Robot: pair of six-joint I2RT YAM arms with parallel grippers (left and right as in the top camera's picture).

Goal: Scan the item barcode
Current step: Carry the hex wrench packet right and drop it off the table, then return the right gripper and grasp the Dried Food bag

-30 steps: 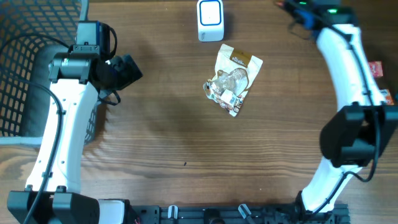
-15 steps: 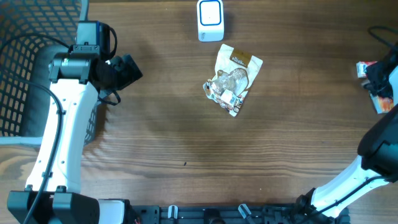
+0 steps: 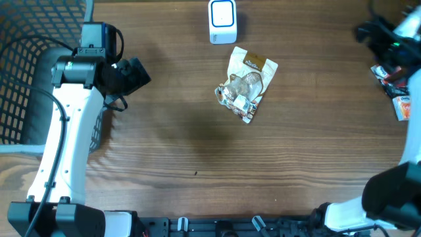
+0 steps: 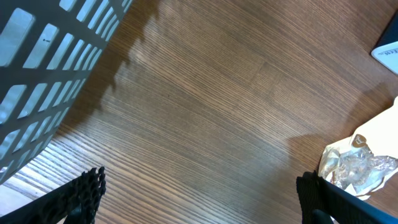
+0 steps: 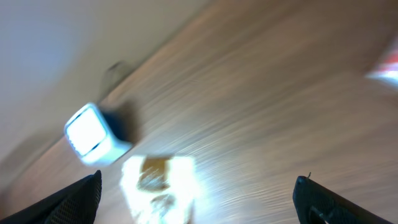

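From above, the snack pouch [image 3: 247, 82] lies flat on the wooden table [image 3: 197, 151], a little right of centre and just below the white scanner [image 3: 222, 22], with a narrow strip of bare wood between the 2. The left gripper [image 3: 139, 74] hangs over the table's left part, well apart from the pouch, beside the black mesh basket [image 3: 23, 79]. The right gripper [image 3: 370, 34] shows as a dark blur at the far right, near some small red-and-white packets [image 3: 398, 99] at the table's edge. In the left wrist view, the 2 fingers [image 4: 84, 193] sit at opposite lower corners, spread wide with only bare wood between them; the pouch's clear end shows at the lower right and the basket's wall at the upper left. The right wrist view is blurred, yet its 2 fingers [image 5: 78, 198] are likewise spread wide and hold nothing, with the scanner and the pouch ahead of them.
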